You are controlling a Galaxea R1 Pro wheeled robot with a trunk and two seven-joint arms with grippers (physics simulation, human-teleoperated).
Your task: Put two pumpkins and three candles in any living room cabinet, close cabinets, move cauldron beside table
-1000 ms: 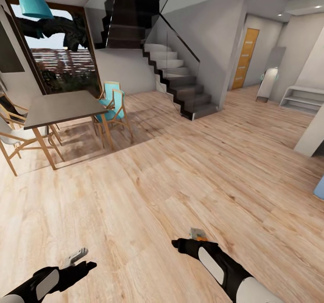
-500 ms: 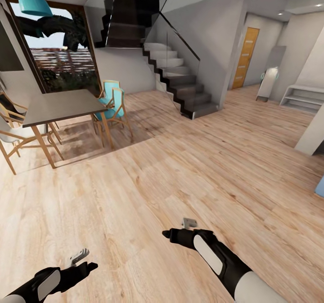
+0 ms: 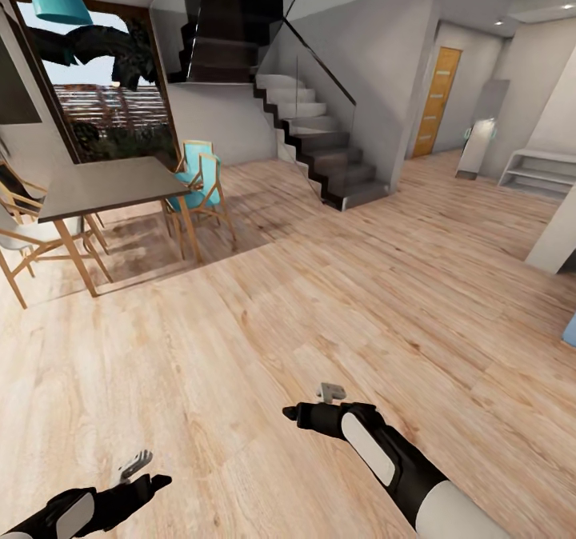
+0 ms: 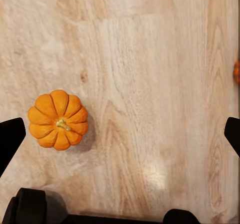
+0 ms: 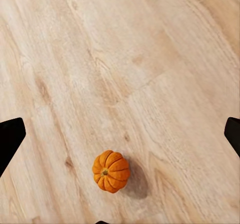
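A bright-orange ribbed pumpkin (image 4: 58,119) lies on the wood floor in the left wrist view, close to one finger of my left gripper (image 4: 120,136), whose fingers (image 4: 10,139) stand wide apart and open. An orange sliver (image 4: 236,72) shows at that view's edge. In the right wrist view a pumpkin (image 5: 111,171) sits on the floor below my open right gripper (image 5: 120,136). The head view has the left gripper (image 3: 144,473) low at the left and the right gripper (image 3: 310,403) near the middle, both above the floor. The candles, cabinet and cauldron are out of view.
A grey-topped table (image 3: 112,187) with wooden chairs (image 3: 200,179) stands at the far left by a window. A dark staircase (image 3: 320,147) rises ahead. An orange door (image 3: 436,103) and a white shelf (image 3: 536,175) are at the far right. Wood floor (image 3: 336,299) lies between.
My right arm has moved left and a little farther from me. The orange bit seen by its gripper is now hidden. My left arm has dropped slightly lower in the picture.
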